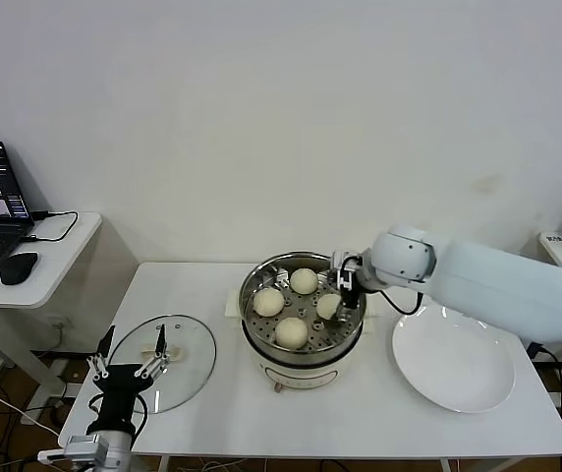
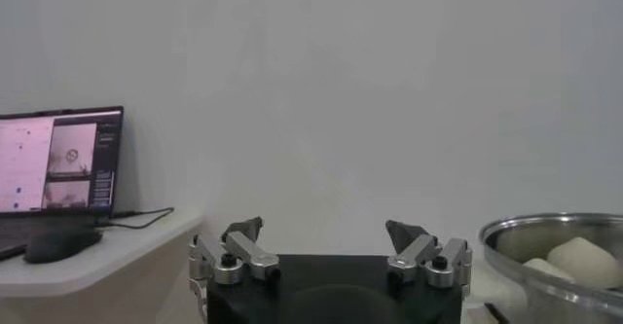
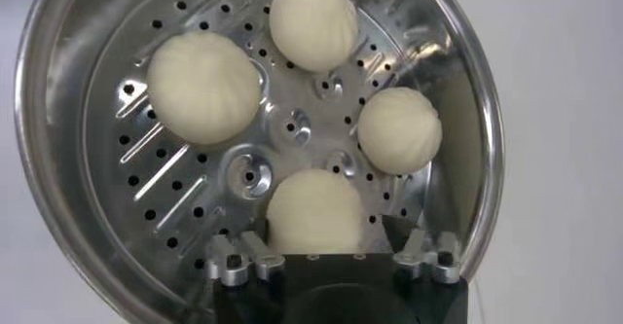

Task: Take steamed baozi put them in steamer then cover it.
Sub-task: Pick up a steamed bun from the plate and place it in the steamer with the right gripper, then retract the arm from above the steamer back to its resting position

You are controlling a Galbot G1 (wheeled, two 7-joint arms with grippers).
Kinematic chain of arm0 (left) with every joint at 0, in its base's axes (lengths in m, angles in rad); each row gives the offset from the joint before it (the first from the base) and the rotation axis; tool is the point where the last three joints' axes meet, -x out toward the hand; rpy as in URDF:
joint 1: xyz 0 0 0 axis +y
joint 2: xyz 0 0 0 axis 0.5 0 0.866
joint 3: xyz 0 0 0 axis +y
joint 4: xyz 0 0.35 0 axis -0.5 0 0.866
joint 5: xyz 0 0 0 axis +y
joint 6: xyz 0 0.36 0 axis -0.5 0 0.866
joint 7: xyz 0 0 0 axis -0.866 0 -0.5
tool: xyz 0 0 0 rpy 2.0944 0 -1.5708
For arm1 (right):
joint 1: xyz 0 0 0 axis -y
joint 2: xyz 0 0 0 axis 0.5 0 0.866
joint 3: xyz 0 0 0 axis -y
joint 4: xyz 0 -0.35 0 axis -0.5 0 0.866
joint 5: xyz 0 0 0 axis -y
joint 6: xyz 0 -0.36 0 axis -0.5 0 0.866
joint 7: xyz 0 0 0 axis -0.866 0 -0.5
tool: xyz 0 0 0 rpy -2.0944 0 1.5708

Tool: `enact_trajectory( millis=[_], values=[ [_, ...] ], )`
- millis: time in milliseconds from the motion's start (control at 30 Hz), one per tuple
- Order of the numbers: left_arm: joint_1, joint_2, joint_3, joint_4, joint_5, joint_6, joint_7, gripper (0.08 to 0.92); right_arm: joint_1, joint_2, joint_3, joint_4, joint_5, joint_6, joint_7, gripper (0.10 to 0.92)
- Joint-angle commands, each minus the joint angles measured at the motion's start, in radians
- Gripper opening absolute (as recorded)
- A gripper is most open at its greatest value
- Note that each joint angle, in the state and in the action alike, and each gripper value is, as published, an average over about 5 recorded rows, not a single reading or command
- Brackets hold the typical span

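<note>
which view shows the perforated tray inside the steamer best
Right wrist view: it looks straight down onto the perforated tray. Head view shows it small between buns; left wrist view shows only the steamer rim.

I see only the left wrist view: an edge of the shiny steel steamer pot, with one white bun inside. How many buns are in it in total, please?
Observer: Four small round cream-white buns lie on the perforated tray of the round stainless-steel steamer.
Operator: Where is the lid now?
Observer: The round clear glass lid with a metal rim lies flat on the white table, left of the steamer, near the open left claw.
Operator: And the right claw?
Observer: The right claw is down inside the steamer, at the bun on its right side.
</note>
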Motion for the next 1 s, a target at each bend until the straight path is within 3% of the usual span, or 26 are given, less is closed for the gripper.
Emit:
enact_trajectory(
  millis=[33, 167, 333, 533, 767, 1000],
  values=[
    [-0.001, 0.002, 0.002, 0.000, 0.000, 0.002, 0.001, 0.823, 0.011, -0.116, 0.106, 0.078, 0.043, -0.001, 0.013, 0.822],
    [-0.005, 0.004, 0.003, 0.003, 0.000, 0.003, 0.002, 0.823, -0.042, -0.203, 0.183, 0.132, 0.126, 0.031, 0.167, 0.823],
    [-0.016, 0.007, 0.004, 0.022, 0.000, 0.003, 0.003, 0.823, -0.230, -0.300, 0.309, 0.203, 0.297, 0.223, 0.514, 0.823],
    [-0.026, 0.009, 0.009, 0.053, 0.003, 0.000, 0.007, 0.823, -0.751, -0.320, 0.758, 0.263, 0.253, 0.460, 0.772, 0.823],
    [-0.038, 0.008, 0.014, 0.074, 0.005, -0.019, 0.001, 0.823, -1.361, -0.092, 1.434, 0.261, 0.006, 0.667, 0.709, 0.822],
    [-0.066, 0.012, 0.031, 0.129, 0.151, -0.075, -0.060, 0.823, -1.638, 0.241, 1.822, 0.260, -0.190, 0.876, 0.552, 0.823]
  ],
)
